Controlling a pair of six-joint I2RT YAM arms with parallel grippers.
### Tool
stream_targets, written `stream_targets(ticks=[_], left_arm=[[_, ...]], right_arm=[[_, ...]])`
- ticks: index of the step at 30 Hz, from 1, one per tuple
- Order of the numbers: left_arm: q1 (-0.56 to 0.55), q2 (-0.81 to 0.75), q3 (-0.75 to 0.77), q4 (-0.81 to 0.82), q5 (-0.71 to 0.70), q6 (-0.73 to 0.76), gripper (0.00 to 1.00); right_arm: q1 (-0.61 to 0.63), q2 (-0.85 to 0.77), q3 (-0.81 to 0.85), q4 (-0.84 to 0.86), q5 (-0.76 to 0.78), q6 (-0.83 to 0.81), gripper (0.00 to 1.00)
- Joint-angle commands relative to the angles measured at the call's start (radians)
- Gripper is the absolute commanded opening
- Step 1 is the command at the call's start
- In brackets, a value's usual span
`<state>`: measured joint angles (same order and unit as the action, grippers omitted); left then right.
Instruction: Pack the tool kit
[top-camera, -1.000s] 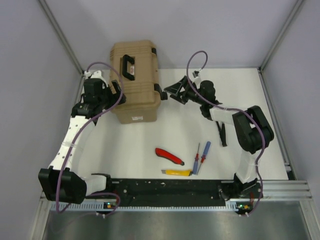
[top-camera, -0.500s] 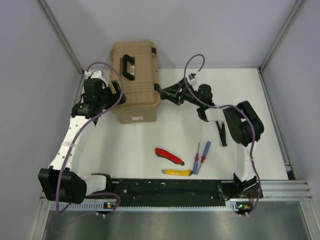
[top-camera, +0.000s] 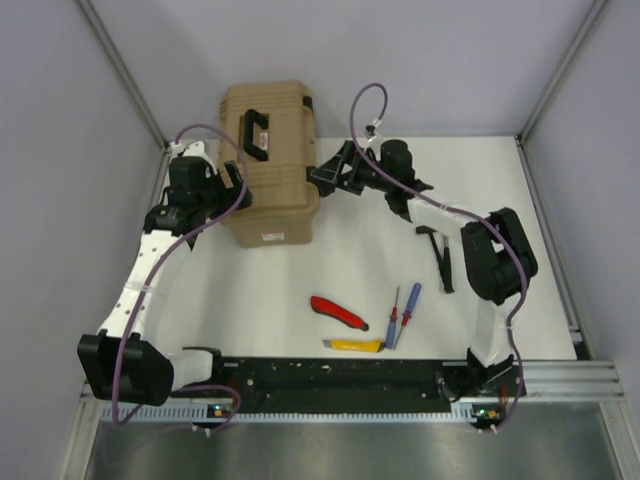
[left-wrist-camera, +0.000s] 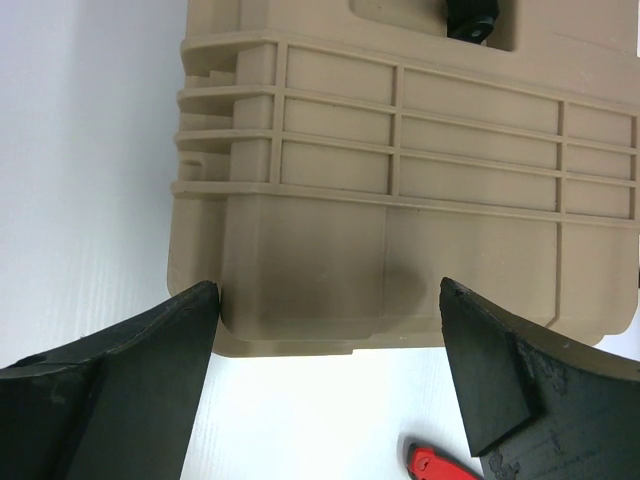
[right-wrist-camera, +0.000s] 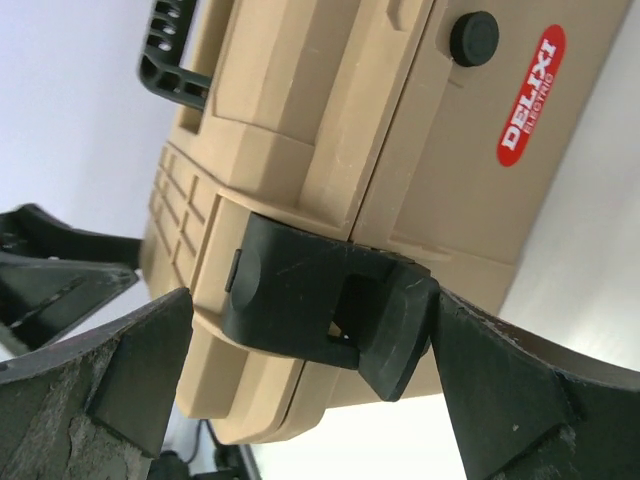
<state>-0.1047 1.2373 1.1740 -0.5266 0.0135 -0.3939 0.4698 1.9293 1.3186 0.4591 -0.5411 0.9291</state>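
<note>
— At the far left of the surface (top-camera: 480, 190), how did the toolbox (top-camera: 268, 150) lie?
— Lid up, long axis running away from the arms, latch (right-wrist-camera: 290, 290) facing right. Left tool (top-camera: 230, 185) and right tool (top-camera: 325, 178) flanked it, both spread wide, gripping nothing.

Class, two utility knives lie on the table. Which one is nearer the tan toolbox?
The red utility knife. It lies at an angle farther up the table, towards the toolbox, while the yellow utility knife lies along the table's near edge.
</note>
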Motion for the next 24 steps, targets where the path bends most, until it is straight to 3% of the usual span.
stream_targets(ticks=[1,8,17,24], left_arm=[[-0.001,0.002,-0.005,0.034,-0.004,0.007,0.94],[-0.001,0.004,-0.014,0.033,-0.004,0.009,0.94],[-0.001,0.002,-0.013,0.01,-0.067,0.003,0.94],[0.0,0.002,0.018,-0.024,-0.107,0.01,0.94]], right_arm=[[0.079,-0.058,0.139,-0.295,0.121,-0.236,0.98],[0.11,-0.029,0.221,-0.456,0.253,-0.302,0.97],[0.105,-0.056,0.182,-0.597,0.478,-0.219,0.83],[0.044,-0.17,0.027,-0.608,0.595,-0.119,0.89]])
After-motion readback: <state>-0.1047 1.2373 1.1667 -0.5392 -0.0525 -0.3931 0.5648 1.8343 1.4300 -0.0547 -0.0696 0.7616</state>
